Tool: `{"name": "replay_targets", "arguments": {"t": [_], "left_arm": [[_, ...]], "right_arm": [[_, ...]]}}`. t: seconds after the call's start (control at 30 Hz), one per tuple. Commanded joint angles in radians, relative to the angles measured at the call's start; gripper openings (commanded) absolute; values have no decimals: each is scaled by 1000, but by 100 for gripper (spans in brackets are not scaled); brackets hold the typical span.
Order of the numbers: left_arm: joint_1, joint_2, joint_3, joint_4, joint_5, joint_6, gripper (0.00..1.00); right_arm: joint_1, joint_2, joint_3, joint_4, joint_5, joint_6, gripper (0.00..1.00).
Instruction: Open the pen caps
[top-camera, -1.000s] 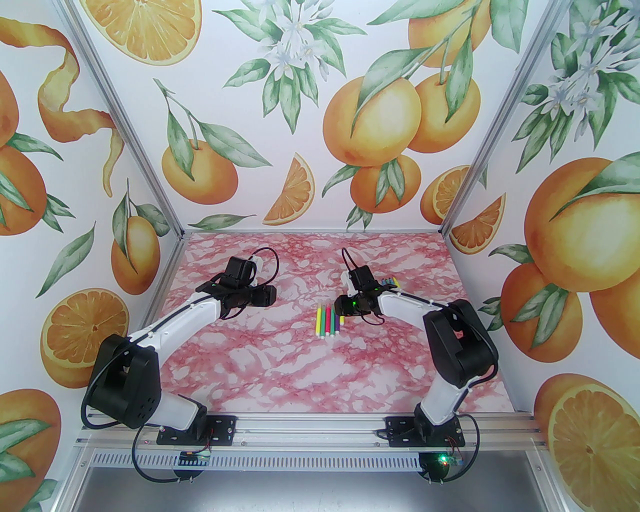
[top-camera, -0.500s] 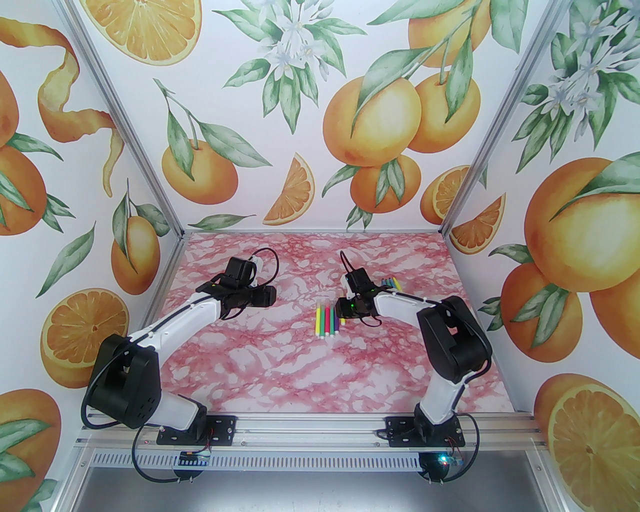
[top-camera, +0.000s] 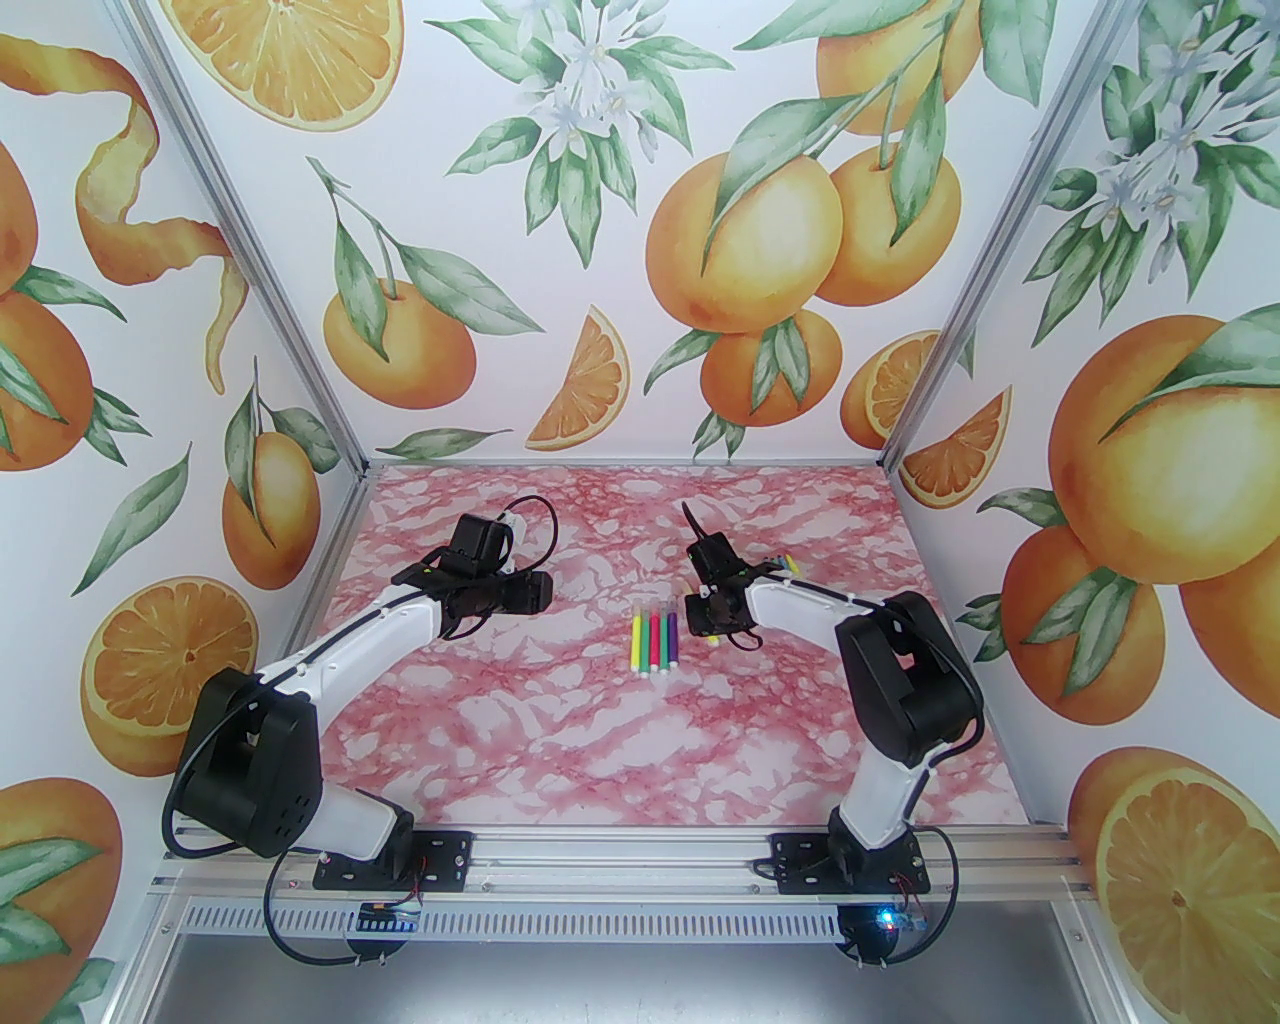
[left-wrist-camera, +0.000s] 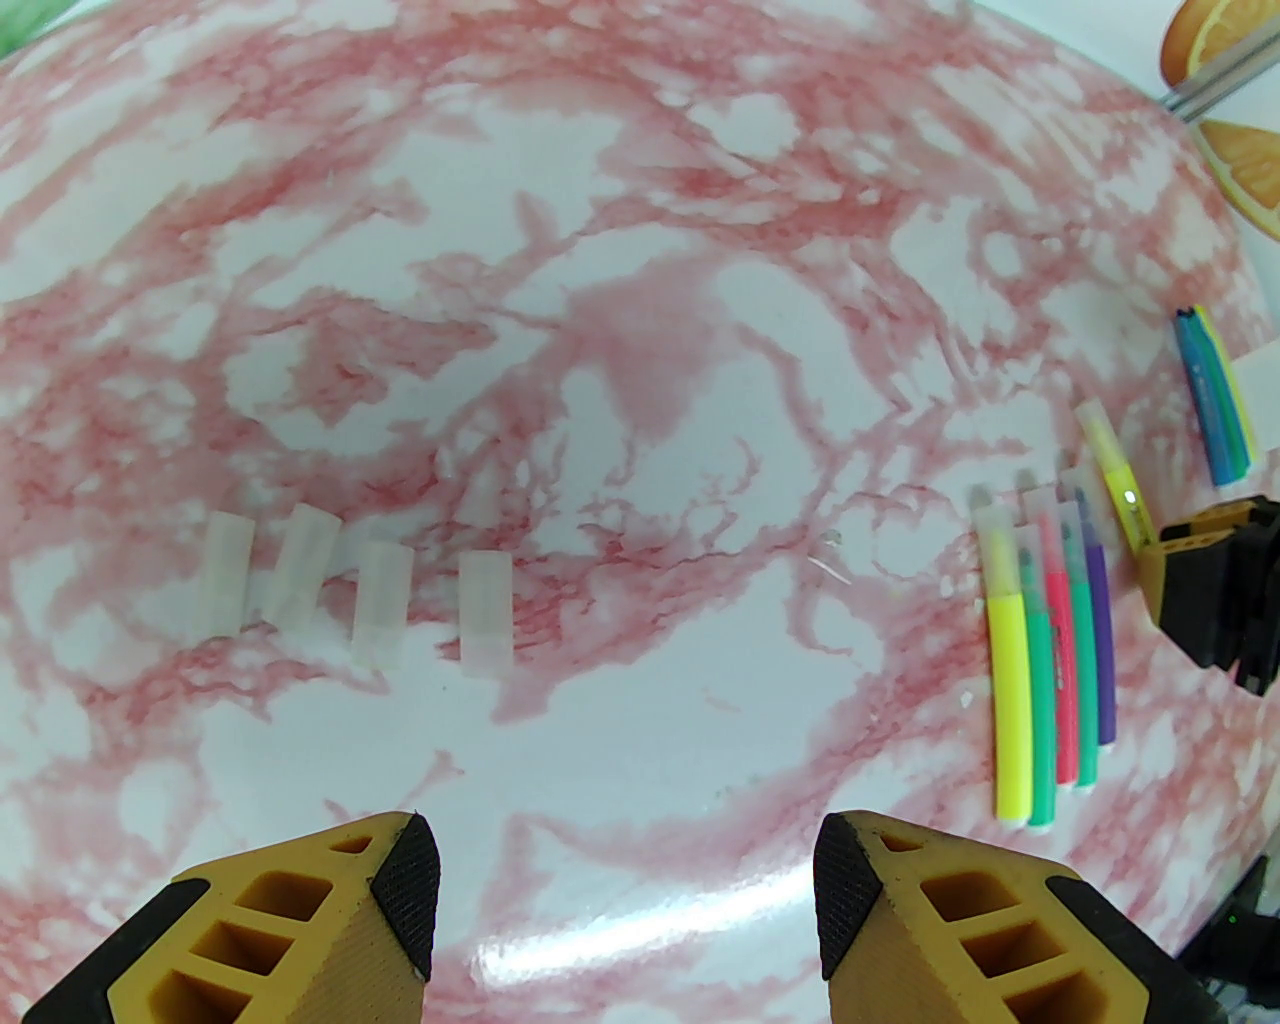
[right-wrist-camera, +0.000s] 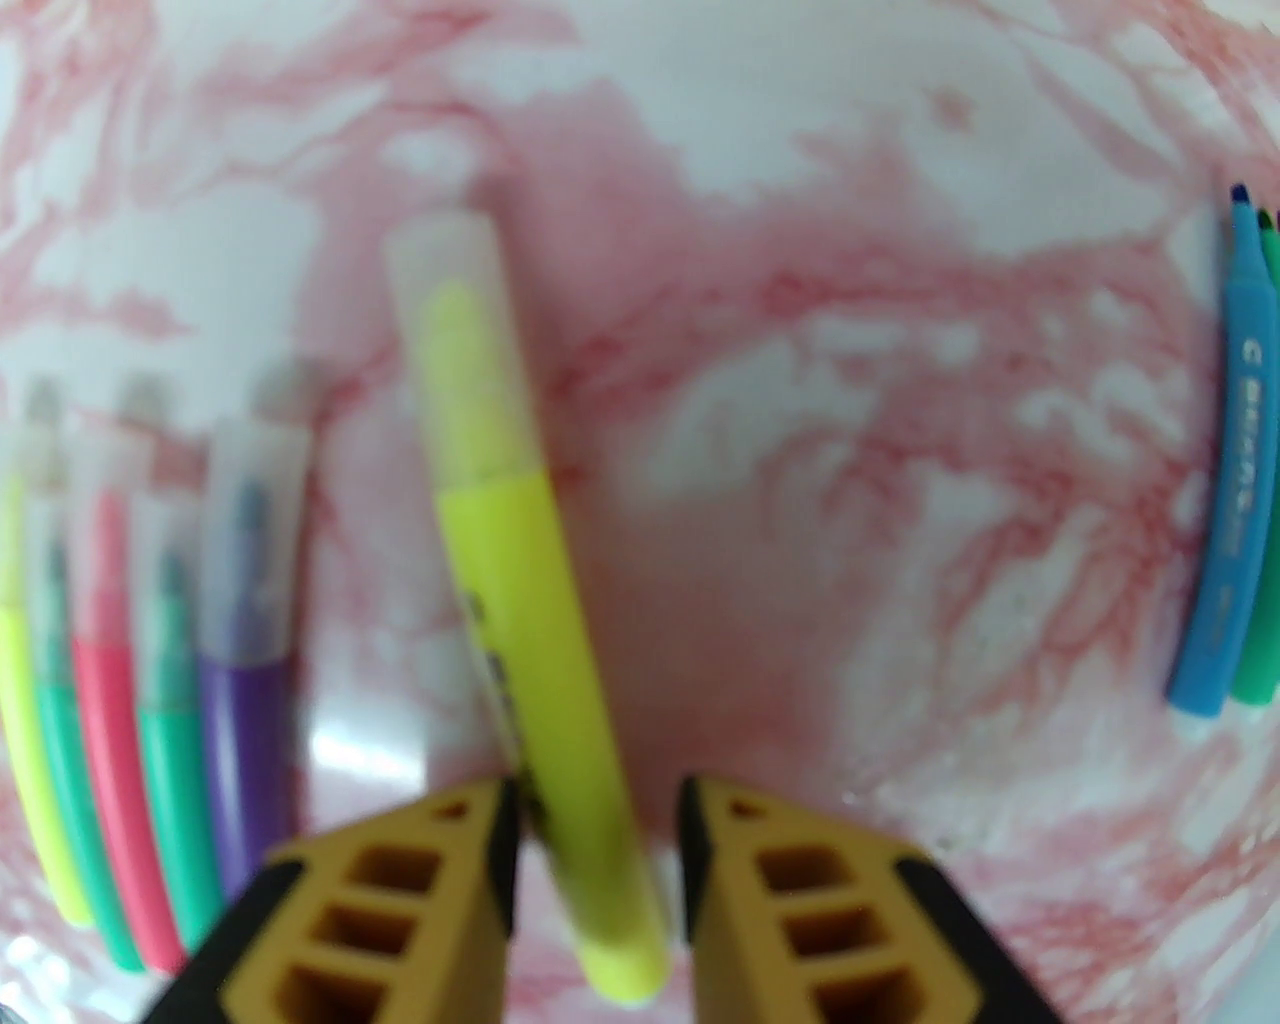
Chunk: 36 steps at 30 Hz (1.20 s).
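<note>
Pen caps (left-wrist-camera: 487, 610) first: four pale loose ones lie side by side on the pink marbled table (left-wrist-camera: 640, 300), left of centre and apart from every pen. One more cap (right-wrist-camera: 445, 300) is still on the yellow pen (right-wrist-camera: 540, 620), which runs between the fingers of my right gripper (right-wrist-camera: 595, 830) with its capped end pointing far. My right jaws stand narrow around that pen. One pad looks to be against it, but a thin strip of table shows beside the other and the view is blurred, so I cannot tell whether I am clamping it. Just left of it lies a row of five capped pens (top-camera: 655, 640), yellow, green, pink, green and purple, packed close together with their caps at the far ends. To the far right, well apart, a small bunch of uncapped pens (right-wrist-camera: 1225, 500) in blue and green lies with bare tips pointing far. My left gripper (left-wrist-camera: 625, 900) hangs over bare table on the near side of the loose caps, jaws wide and holding nothing.
</note>
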Motion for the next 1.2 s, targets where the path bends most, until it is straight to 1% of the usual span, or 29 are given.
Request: {"name": "replay_targets", "arguments": {"t": [0.0,0.47,0.67,0.9,1.17], "left_arm": [[-2,-16,-14,14,-5,8,66],[-2,-17,-30,20,-12,9,66],[-2,-25,-33,18,-17,13,66],[-2,-41,-39,8,-31,17,66],[-2,-60,-46,-1,-44,20,66]], "right_arm": [[15,30,43,-65,50,-26,33],[19,103,109,-155,2,-66,30],[19,158,165,-221,19,-117,30],[18,200,213,-236,-1,-142,28],[6,213,234,-238,-14,-160,23]]}}
